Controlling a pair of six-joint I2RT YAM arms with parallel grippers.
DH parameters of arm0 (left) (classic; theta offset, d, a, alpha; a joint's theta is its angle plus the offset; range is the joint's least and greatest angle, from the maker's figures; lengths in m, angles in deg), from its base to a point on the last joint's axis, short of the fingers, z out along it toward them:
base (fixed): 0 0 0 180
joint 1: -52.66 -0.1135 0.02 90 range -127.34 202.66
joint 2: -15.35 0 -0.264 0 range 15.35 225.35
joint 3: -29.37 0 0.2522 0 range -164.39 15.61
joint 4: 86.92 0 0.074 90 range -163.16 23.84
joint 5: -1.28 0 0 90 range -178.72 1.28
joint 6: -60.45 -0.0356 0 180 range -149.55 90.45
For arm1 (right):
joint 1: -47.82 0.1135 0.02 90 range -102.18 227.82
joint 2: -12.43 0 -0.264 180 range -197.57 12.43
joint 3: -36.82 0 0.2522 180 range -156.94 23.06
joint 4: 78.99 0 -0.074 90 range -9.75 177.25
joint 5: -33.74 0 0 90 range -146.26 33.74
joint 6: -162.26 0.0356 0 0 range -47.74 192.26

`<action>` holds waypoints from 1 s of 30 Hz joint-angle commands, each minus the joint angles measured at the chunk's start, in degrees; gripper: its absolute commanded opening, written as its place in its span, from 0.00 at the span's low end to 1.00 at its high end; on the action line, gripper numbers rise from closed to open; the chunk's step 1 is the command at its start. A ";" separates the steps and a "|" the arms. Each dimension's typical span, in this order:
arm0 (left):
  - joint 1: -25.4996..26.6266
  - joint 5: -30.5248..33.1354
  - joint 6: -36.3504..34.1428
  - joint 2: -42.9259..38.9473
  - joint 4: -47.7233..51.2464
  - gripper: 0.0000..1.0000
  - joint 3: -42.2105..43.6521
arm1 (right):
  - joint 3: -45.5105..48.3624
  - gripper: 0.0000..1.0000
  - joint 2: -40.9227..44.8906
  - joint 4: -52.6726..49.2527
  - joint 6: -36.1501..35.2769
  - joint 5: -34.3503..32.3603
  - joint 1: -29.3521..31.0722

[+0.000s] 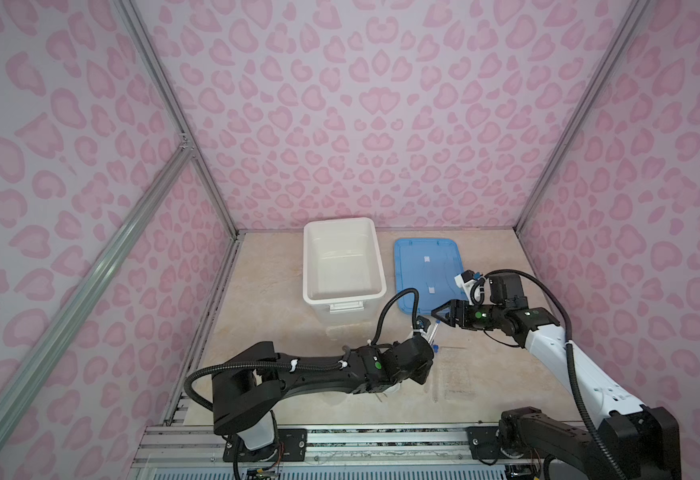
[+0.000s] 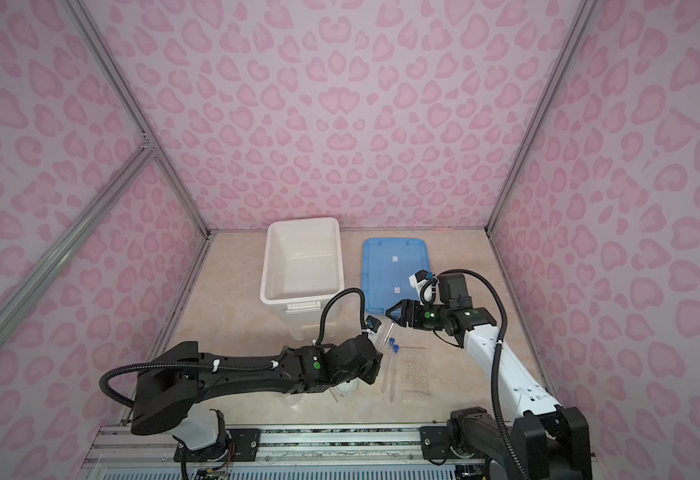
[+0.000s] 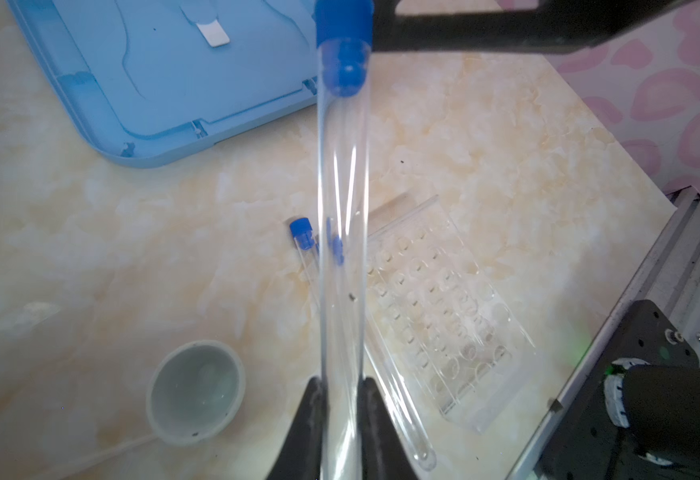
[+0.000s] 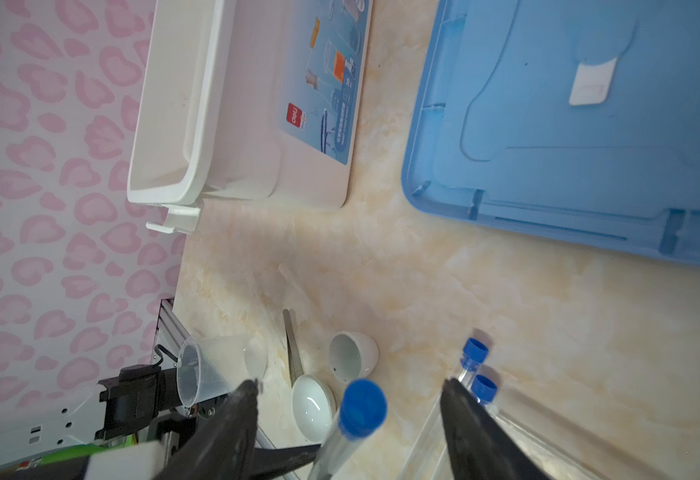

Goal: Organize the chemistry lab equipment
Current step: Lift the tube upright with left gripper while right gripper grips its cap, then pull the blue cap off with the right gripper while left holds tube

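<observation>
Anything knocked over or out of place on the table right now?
Clear cup lies on its side by the tweezers; one white dish looks tipped too. Two capped tubes lie loose beside the rack, not in it. Left tool holds a third tube.

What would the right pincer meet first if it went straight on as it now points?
Probably the blue cap of the clear tube gripped by the left pincer: the right wrist view shows it just ahead, between the open jaws of the right pincer, though depth is unclear.
</observation>
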 commanded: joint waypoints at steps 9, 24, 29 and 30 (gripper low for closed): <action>0.35 2.75 -1.29 -2.15 -4.00 0.09 1.44 | 0.37 0.45 -0.41 1.93 1.68 1.51 1.07; 0.64 2.55 -1.19 -1.31 -3.28 0.09 0.59 | 0.86 0.19 -0.39 1.76 2.17 2.11 1.07; 0.60 2.64 -1.02 -1.15 -3.15 0.20 0.22 | 0.98 0.19 0.66 1.21 1.83 0.19 1.07; 0.67 2.49 -0.98 -1.30 -3.17 0.30 0.14 | 0.85 0.19 1.00 0.89 1.58 -0.65 1.07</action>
